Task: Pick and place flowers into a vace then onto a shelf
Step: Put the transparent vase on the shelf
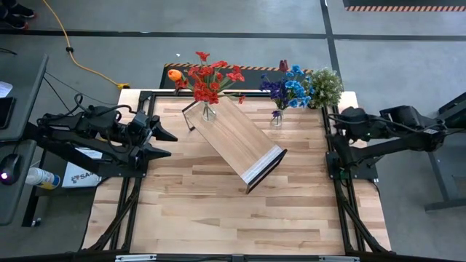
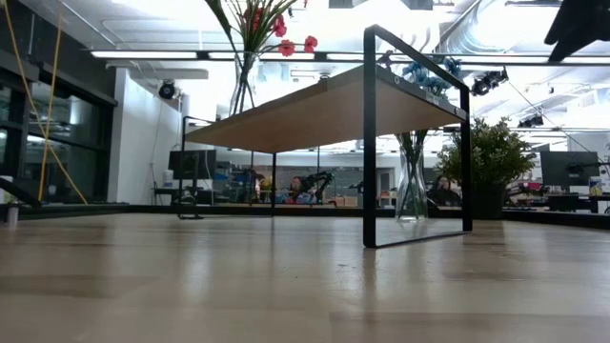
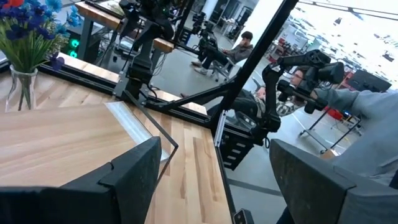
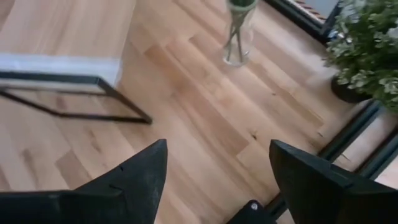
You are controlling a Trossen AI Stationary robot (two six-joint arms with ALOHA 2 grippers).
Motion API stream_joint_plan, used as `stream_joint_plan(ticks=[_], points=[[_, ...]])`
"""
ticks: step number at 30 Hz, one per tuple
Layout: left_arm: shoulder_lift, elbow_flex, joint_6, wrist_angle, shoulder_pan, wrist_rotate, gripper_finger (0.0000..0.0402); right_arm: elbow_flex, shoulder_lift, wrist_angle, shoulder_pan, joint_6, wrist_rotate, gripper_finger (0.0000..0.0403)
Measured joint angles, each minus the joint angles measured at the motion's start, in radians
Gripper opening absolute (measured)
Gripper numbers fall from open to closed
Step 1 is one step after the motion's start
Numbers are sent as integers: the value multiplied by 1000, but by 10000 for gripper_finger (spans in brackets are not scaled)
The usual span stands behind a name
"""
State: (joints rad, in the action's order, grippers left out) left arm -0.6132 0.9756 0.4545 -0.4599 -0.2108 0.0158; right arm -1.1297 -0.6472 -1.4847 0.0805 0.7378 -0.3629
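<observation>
Bench (image 1: 218, 211): nothing loose lies on it, no stray stems visible.

Shelf (image 1: 237, 140) sits diagonally mid-bench, white-edged end toward the near right. The low view shows it raised on its dark frame.

Red vase (image 1: 208, 110): glass, stands on the shelf's far end, full of red flowers (image 1: 211, 78) plus one orange bloom (image 1: 174, 74). That one reads as done: stems in, vase up on the shelf.

Blue vase (image 1: 277, 117): holds blue and purple flowers (image 1: 289, 87), but it stands on the bench just beside the shelf's far-right edge, not on it. The low view confirms its base is down at bench level. Potted plant (image 1: 325, 86) is next to it at the far right corner, not part of the job.

Judgement: the stems are sorted; what's left is lifting the blue vase onto the shelf.

Right pincer (image 4: 214, 177): wide, empty, hovering over bare bench near the blue vase, which is apart from its fingers. Right arm is at the right edge.

Left pincer (image 1: 166, 143): wide, empty, parked at the left edge, well apart from both vases.
</observation>
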Motion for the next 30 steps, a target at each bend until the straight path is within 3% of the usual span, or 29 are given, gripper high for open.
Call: stream_joint_plan(ticks=[5,10,20,30], points=[[0,0,0,-14,0,0,333,40,8,53,0,50,-25,272],[1,0,-1,-15,0,-5,333,220,22,195,0,30,13,273],[1,0,22,-15,0,-8,333,491,28,416,-2,9,-76,273],[1,0,33,-14,0,-27,333,452,29,461,-37,13,-142,273]])
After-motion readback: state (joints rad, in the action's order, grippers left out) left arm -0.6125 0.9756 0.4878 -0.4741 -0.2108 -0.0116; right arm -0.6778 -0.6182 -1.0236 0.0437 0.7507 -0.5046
